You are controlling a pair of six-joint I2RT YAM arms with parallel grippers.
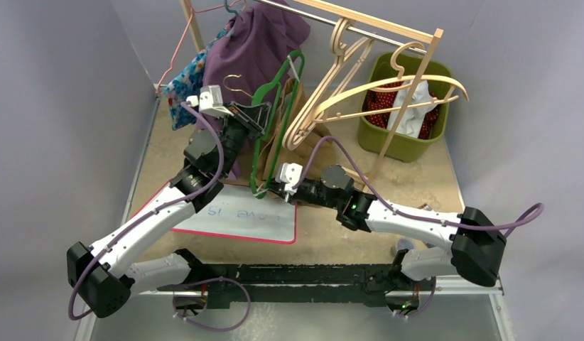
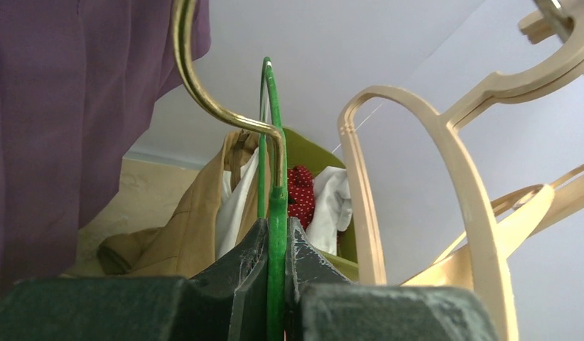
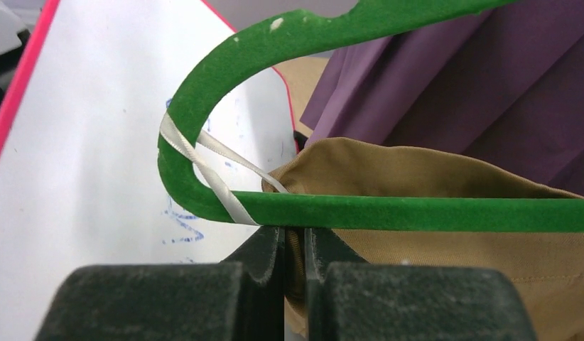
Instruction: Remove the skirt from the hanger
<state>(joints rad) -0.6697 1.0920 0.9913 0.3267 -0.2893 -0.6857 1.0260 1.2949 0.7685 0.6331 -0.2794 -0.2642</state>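
The green velvet hanger [image 1: 263, 138] hangs tilted in front of the rack, with the tan skirt [image 1: 298, 106] on it. My left gripper [image 1: 255, 114] is shut on the hanger's neck [image 2: 276, 213], just below its gold hook [image 2: 204, 92]. My right gripper [image 3: 295, 234] is shut on a fold of the tan skirt [image 3: 431, 170], right under the hanger's bottom bar [image 3: 417, 212] and near its rounded corner. A white ribbon loop [image 3: 218, 181] from the skirt wraps around that corner.
A purple garment [image 1: 253, 42] and a floral cloth [image 1: 186, 82] hang on the rack behind. Wooden hangers [image 1: 346, 92] dangle to the right. A green bin [image 1: 437, 128] with red dotted and white clothes stands at the back right. A pink-edged whiteboard [image 1: 239, 213] lies below the grippers.
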